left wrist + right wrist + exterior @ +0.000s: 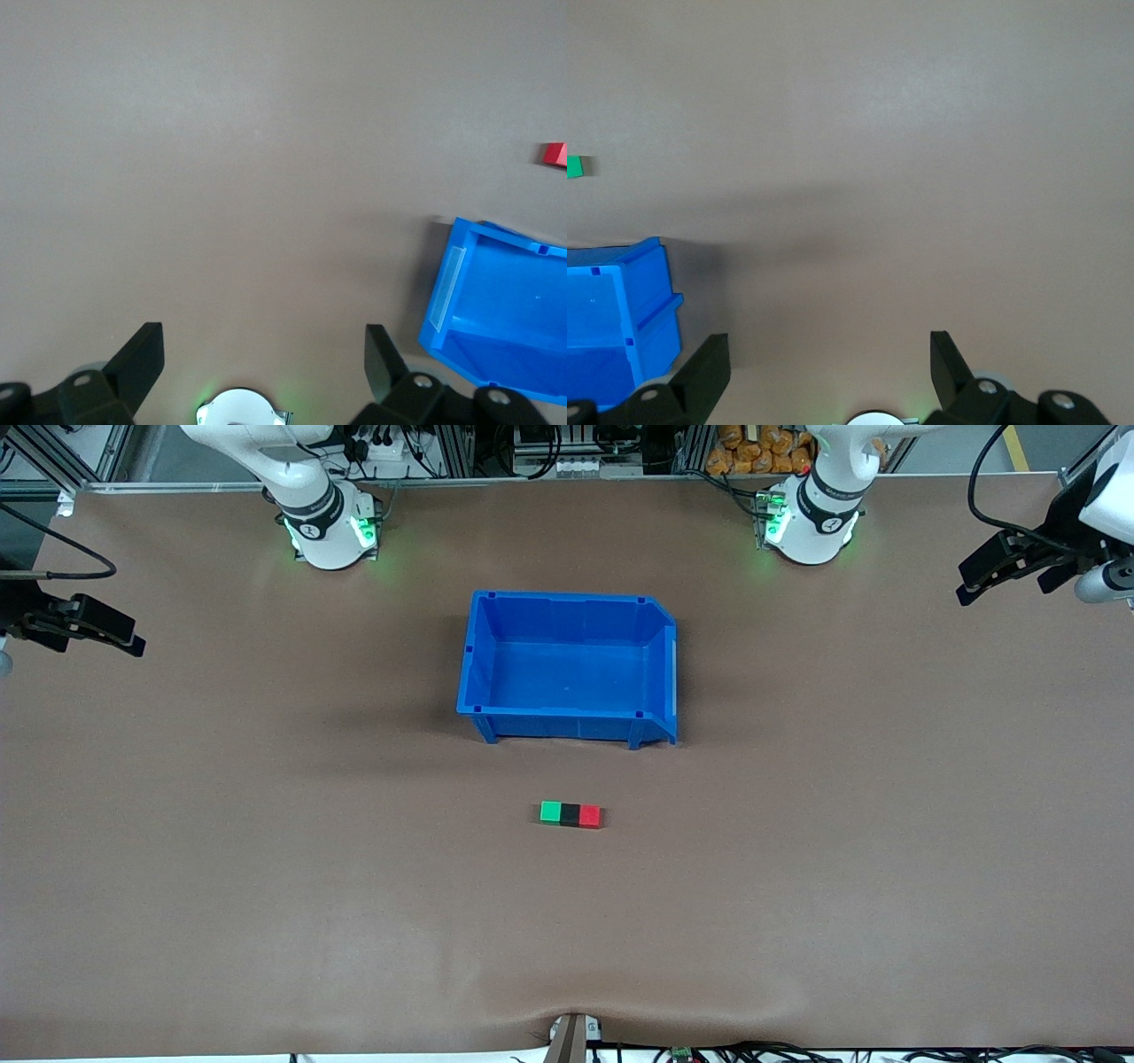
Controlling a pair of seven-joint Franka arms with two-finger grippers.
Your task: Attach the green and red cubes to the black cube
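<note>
**Three cubes joined in a row on brown table as both arms wait at the edges**

A wide brown table (266, 868) fills the scene, with the two Franka bases standing along its robot side and cables and lab clutter past its edge. Near the middle sits a blue plastic bin (567, 726), nothing showing inside it. Closer to the front camera than the bin, the green cube (550, 811), the black cube (570, 814) and the red cube (590, 816) lie touching in one short line on the tabletop, black in the middle, green toward the right arm's end and red toward the left arm's end. The left gripper (1005, 576) hangs over the table's edge at the left arm's end, its fingers (142, 363) spread wide and holding nothing; its wrist view catches a corner of the bin and a sliver of the red cube. The right gripper (97, 631) waits over the edge at the right arm's end, fingers (704, 372) likewise parted and bare, well apart from the cubes
</note>
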